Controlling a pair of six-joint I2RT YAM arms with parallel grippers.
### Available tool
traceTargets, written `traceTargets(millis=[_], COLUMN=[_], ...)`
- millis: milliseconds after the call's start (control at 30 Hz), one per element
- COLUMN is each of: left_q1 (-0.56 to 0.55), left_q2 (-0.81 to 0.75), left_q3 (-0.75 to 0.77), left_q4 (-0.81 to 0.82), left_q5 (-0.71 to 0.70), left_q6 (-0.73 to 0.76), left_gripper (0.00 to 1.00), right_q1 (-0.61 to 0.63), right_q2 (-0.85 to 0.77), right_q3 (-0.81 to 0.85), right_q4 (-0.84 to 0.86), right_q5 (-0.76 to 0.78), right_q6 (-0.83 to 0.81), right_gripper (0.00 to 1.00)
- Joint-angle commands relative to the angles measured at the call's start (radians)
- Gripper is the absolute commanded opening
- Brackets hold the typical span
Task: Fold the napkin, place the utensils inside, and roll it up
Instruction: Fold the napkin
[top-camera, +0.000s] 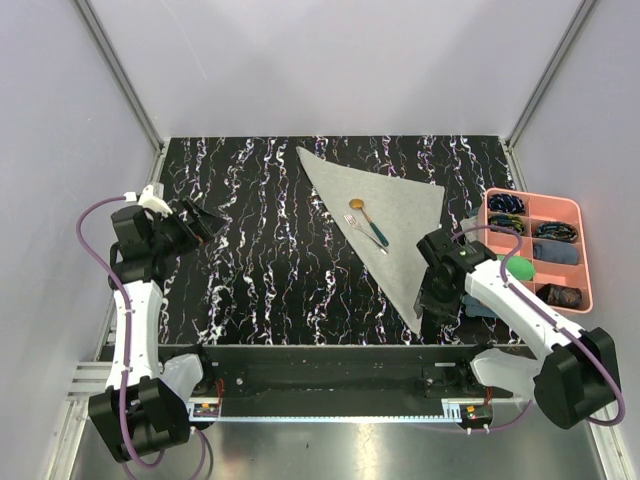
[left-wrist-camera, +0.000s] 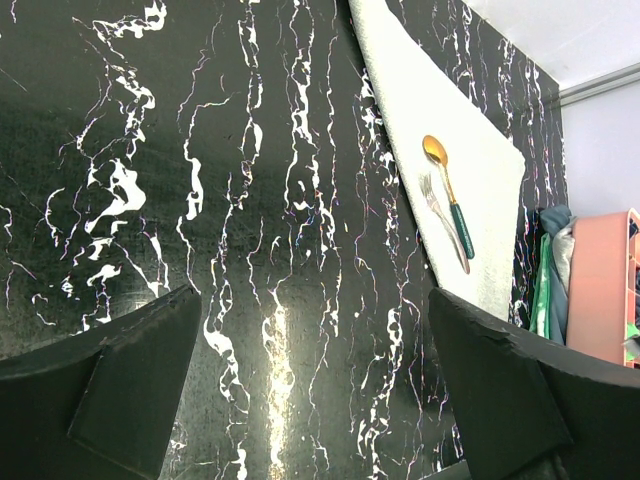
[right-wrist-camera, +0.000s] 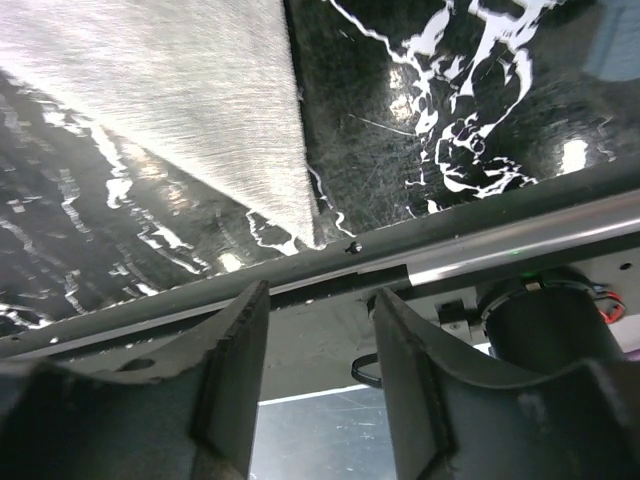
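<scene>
The napkin (top-camera: 390, 205) lies folded into a light grey triangle on the black marbled table, its near corner pointing at the front edge. On it rest the utensils side by side: a gold spoon (top-camera: 362, 212) with a teal handle and a silver fork (top-camera: 368, 238). The left wrist view shows the napkin (left-wrist-camera: 420, 110), spoon (left-wrist-camera: 446, 185) and fork (left-wrist-camera: 443, 222) far off. My right gripper (right-wrist-camera: 320, 300) hangs open just past the napkin's near corner (right-wrist-camera: 305, 235), over the table's front rail, holding nothing. My left gripper (top-camera: 205, 222) (left-wrist-camera: 312, 295) is wide open above bare table at the far left.
A pink compartment tray (top-camera: 586, 250) with small items stands at the right edge. Dark green and teal folded cloths (left-wrist-camera: 552, 270) lie between it and the napkin, partly under my right arm. The metal front rail (right-wrist-camera: 500, 225) runs under the right gripper.
</scene>
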Motion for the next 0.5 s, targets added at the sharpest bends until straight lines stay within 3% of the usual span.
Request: traceTargets(millis=[0, 67, 200, 467], left_q1=[-0.003, -0.003, -0.005, -0.003], left_q2=[-0.019, -0.017, -0.014, -0.008], left_q3=[-0.007, -0.007, -0.007, -0.005], left_q4=[0.051, 0.052, 0.052, 0.052], left_q5=[0.017, 0.015, 0.017, 0.023], left_q6=[0.002, 0.001, 0.002, -0.001], left_gripper=[0.99, 0.99, 0.99, 0.99], right_q1=[0.014, 0.021, 0.034, 0.041], right_q2=[0.007, 0.017, 0.051, 0.108], right_q3=[-0.063, -0.095, -0.125, -0.149], right_q4=[0.094, 0.118, 0.16, 0.206], right_q5=[-0.048, -0.054, -0.03, -0.013], right_q6=[0.04, 0.053, 0.085, 0.093], right_gripper=[0.5, 0.44, 0.41, 0.41])
